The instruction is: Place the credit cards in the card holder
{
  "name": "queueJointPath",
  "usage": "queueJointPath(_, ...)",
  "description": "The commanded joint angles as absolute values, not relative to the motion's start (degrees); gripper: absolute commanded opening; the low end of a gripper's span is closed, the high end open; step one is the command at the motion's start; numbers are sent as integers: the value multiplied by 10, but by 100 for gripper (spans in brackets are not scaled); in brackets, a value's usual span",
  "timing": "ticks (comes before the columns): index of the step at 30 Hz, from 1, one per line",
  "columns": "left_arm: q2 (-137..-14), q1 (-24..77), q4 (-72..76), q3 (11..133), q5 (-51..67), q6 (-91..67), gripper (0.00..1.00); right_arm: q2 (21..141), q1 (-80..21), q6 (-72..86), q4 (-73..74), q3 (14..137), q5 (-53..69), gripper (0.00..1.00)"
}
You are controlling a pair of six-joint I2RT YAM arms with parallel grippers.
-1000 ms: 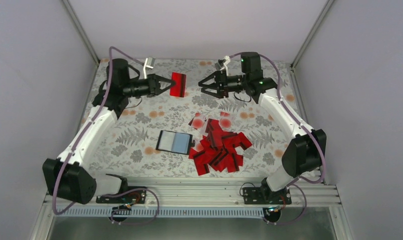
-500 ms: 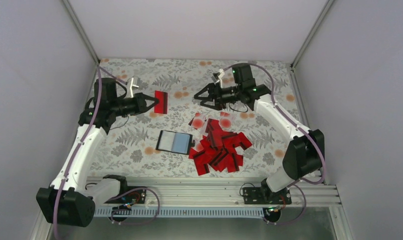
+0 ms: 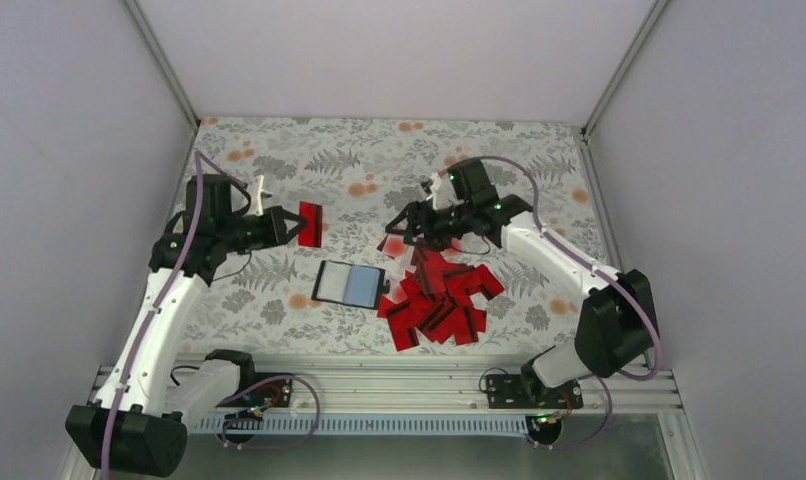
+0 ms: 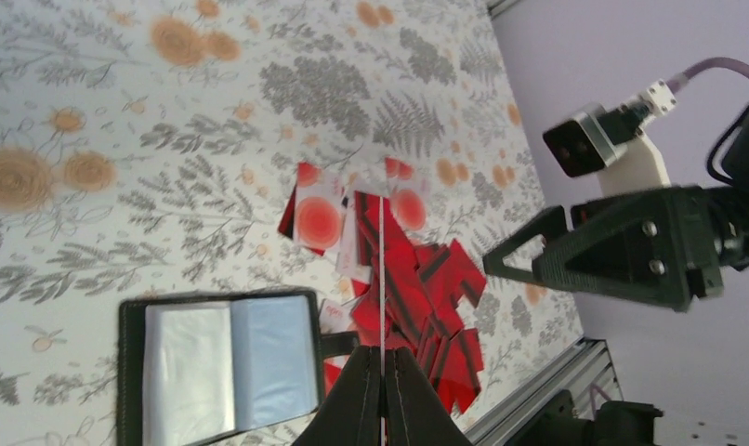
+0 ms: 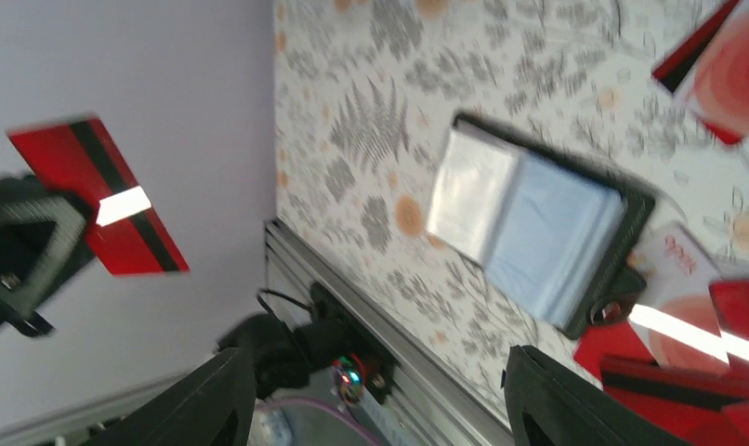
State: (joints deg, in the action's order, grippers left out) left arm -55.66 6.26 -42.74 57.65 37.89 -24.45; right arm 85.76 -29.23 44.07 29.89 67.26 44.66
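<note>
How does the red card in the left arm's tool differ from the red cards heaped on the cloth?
The held card is single, up in the air, on edge, pinched by the left tool. The heaped cards are many, lying flat and overlapping on the cloth. Both are red with a black stripe.

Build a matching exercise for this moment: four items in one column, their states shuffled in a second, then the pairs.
Items
1. left tool
2. right tool
3. card holder
4. pile of credit cards

States
A. lying open on the cloth
B. heaped just right of the holder in the top view
C. open, holding nothing
D. shut on one red card, held up off the cloth

Pairs: 1-D, 2-C, 3-A, 4-B
</note>
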Motion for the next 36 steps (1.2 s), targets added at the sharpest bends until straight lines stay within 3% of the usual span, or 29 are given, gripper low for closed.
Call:
queueJointPath(1, -535, 65, -410, 523, 351, -228, 2, 824, -340, 431, 243, 597, 400, 67)
queueJointPath(5, -518, 64, -363, 464, 358, -232, 2, 843, -375, 398, 202, 556, 395, 59)
queueJointPath(12, -542, 66, -296, 380, 393, -220, 2, 911, -446, 361, 202, 597, 370, 47)
queueJointPath(24, -621, 69, -143, 298, 465, -244, 2, 1041, -467, 388, 179, 622, 366, 5)
queueJointPath(36, -703, 83, -93, 301, 469, -238, 2, 1066, -446, 381, 186, 613, 339, 4)
